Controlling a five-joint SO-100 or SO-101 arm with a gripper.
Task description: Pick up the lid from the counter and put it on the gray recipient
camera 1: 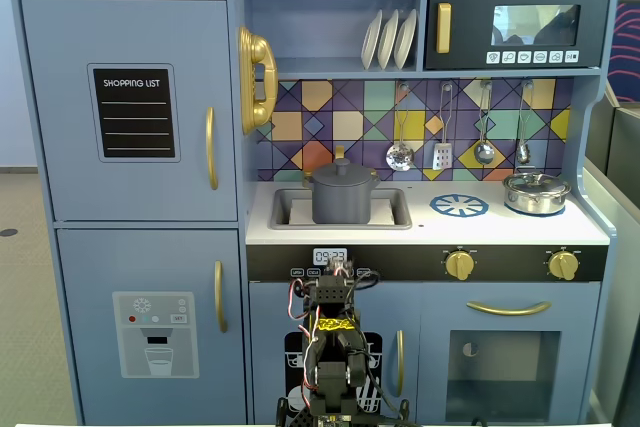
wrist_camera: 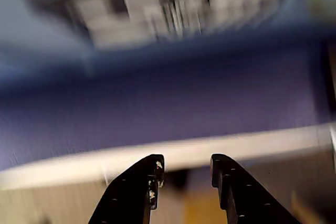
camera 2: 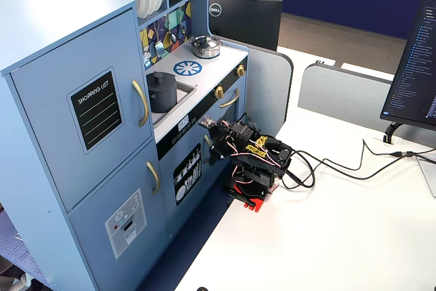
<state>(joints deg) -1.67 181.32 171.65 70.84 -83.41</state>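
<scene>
The gray pot (camera 1: 343, 202) stands in the sink basin of the white counter (camera 1: 500, 227). The dark gray lid (camera 1: 341, 173) with its small knob sits on top of the pot. Both also show in the other fixed view, pot (camera 2: 162, 95) and lid (camera 2: 161, 77). My arm is folded low in front of the kitchen's lower doors, below the counter edge. My gripper (camera 1: 335, 269) points down toward the gap between the kitchen and the desk. In the wrist view the gripper (wrist_camera: 186, 169) is open and empty. That view is blurred and shows a blue surface and a white band.
A shiny silver pot (camera 1: 536, 192) with its own lid stands at the counter's right, next to the blue-patterned burner (camera 1: 459, 206). Utensils hang on the back wall. The arm's base sits on a white desk (camera 2: 327, 236) with cables (camera 2: 340, 168) and monitors (camera 2: 412, 66) behind.
</scene>
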